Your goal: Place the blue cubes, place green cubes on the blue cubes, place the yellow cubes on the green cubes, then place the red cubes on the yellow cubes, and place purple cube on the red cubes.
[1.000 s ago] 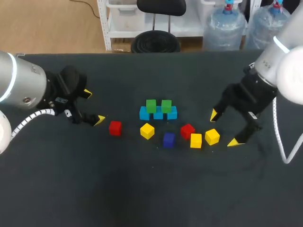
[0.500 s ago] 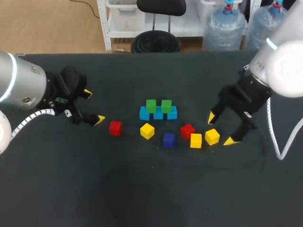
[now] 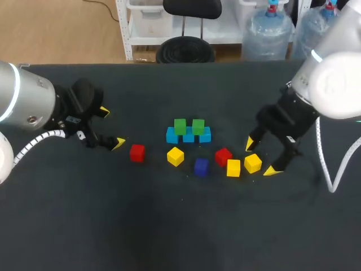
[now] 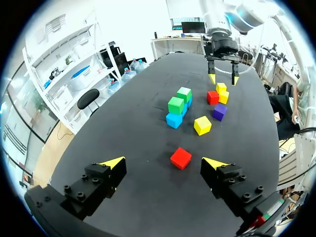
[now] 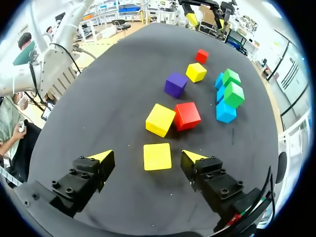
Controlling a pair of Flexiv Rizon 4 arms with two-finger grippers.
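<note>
Bright, even light falls from overhead onto the matte black bench [image 3: 180,226], which soaks it up without glare and looks darkest towards its near edge in the head view. In the right wrist view the red plastic cube [image 5: 187,116] has a lit top, dimmer sides and only a thin, soft shadow at its foot. The silver casing of the left arm [image 3: 25,101] carries a gentle sheen.

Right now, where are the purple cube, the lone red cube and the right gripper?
purple cube [image 3: 201,165]: head view, top face.
lone red cube [image 4: 181,156]: left wrist view, top face.
right gripper [image 3: 261,157]: head view, between its tips.
</note>
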